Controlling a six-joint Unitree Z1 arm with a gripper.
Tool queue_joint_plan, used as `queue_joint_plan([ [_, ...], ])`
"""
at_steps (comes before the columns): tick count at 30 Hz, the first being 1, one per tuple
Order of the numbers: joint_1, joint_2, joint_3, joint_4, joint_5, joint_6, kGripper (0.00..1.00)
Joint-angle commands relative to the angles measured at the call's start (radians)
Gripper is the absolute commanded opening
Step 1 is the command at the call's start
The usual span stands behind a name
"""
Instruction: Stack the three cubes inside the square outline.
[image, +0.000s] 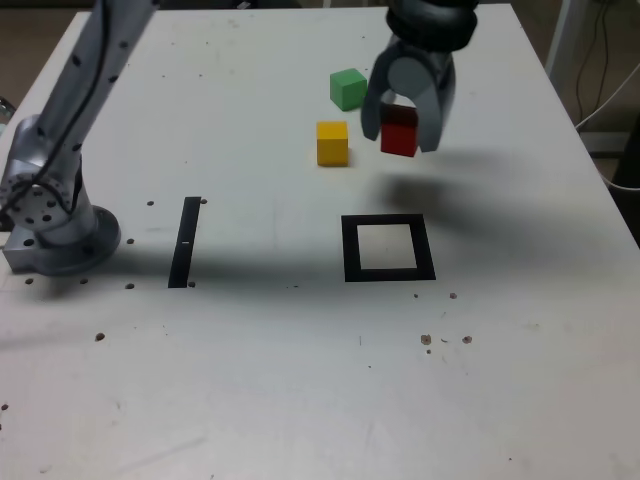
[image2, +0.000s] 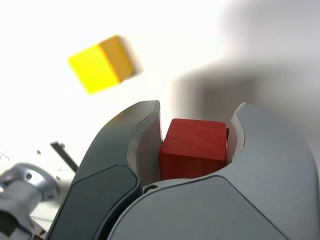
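Fingers (image2: 194, 132) pinch the small matte red cube (image: 399, 135), held above the white bench (image: 300, 380), well short of the black square outline (image: 387, 248). Risk: a tilted release leaves the cube straddling the frame.

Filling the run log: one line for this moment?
tool: shut on red cube, lifted | yellow cube, green cube: on table | square outline: empty

gripper (image2: 194, 131): jaws clamped on red cube (image2: 194, 148) | yellow cube (image2: 102, 63): blurred, beyond the jaw tips, well apart | white table (image2: 45, 125) beneath
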Motion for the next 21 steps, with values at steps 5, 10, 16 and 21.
queue_joint_plan([
  [5,-0.033,-0.080,0.102,-0.030,-0.018,-0.108,0.44],
  [10,-0.077,-0.114,0.193,-0.077,-0.043,-0.230,0.44],
  [16,-0.130,-0.131,0.258,-0.114,-0.066,-0.380,0.44],
  [21,-0.169,-0.137,0.290,-0.135,-0.094,-0.477,0.44],
])
